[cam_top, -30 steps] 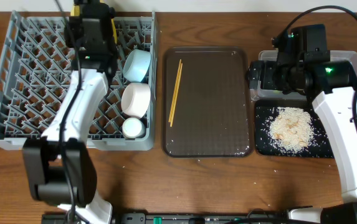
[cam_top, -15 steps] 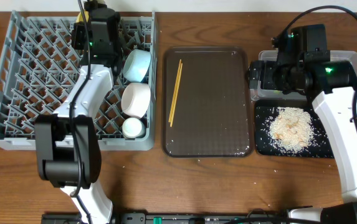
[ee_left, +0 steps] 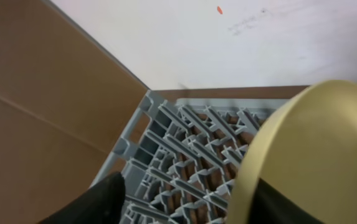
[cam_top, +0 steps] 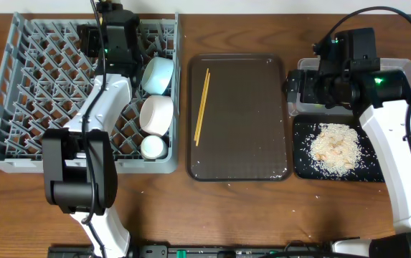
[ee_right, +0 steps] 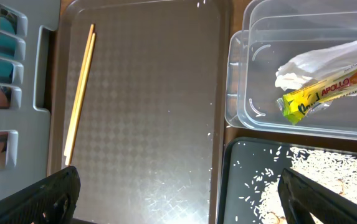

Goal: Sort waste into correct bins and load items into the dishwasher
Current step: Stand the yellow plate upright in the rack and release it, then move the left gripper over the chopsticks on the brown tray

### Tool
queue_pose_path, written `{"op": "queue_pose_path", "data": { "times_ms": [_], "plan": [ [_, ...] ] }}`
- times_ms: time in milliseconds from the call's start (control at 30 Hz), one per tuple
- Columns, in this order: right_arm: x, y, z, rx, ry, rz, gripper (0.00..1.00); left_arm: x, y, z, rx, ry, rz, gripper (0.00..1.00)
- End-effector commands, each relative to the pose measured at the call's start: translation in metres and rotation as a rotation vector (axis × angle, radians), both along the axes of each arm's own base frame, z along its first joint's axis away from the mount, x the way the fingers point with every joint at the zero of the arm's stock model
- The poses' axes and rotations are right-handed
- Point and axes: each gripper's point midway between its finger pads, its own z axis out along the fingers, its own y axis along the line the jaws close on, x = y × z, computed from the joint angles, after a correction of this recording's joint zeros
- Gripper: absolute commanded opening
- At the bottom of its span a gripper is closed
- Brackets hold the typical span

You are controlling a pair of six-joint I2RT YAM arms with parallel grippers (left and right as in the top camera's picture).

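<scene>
The yellow plate (ee_left: 309,155) stands on edge among the pegs at the back of the grey dishwasher rack (cam_top: 40,107). My left gripper (ee_left: 190,190) is open around its rim, with a wide gap on the left side. A light blue bowl (cam_top: 158,74), a white bowl (cam_top: 156,113) and a white cup (cam_top: 153,147) sit in the rack's right column. The chopsticks (cam_top: 201,106) lie on the brown tray (cam_top: 241,118). My right gripper (ee_right: 178,193) hangs open and empty above the trays. Napkin (ee_right: 315,56) and wrapper (ee_right: 328,90) lie in the clear box (ee_right: 240,93). Rice (cam_top: 334,147) covers the black tray (cam_top: 302,163).
The rack fills the table's left side, the brown tray its middle, and the clear box (cam_top: 399,68) and black tray its right. A few rice grains dot the brown tray's front edge. A brown board and white wall rise behind the rack.
The left gripper moved down a little, then opened and let go of the yellow plate. The right arm stayed still.
</scene>
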Motion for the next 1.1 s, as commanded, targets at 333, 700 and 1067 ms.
{"op": "queue_pose_path", "data": {
  "times_ms": [333, 700, 1067],
  "plan": [
    [-0.001, -0.001, 0.002, -0.001, -0.004, -0.003, 0.99, -0.047, -0.062, 0.103, -0.128, -0.162, -0.120, 0.74],
    [-0.001, -0.001, 0.002, -0.001, -0.004, -0.003, 0.99, -0.101, -0.223, 0.033, -0.641, 0.185, -0.569, 0.73],
    [-0.001, -0.001, 0.002, -0.001, -0.004, -0.003, 0.99, -0.117, -0.293, -0.083, -0.748, 0.475, -0.544, 0.74]
  ]
}}
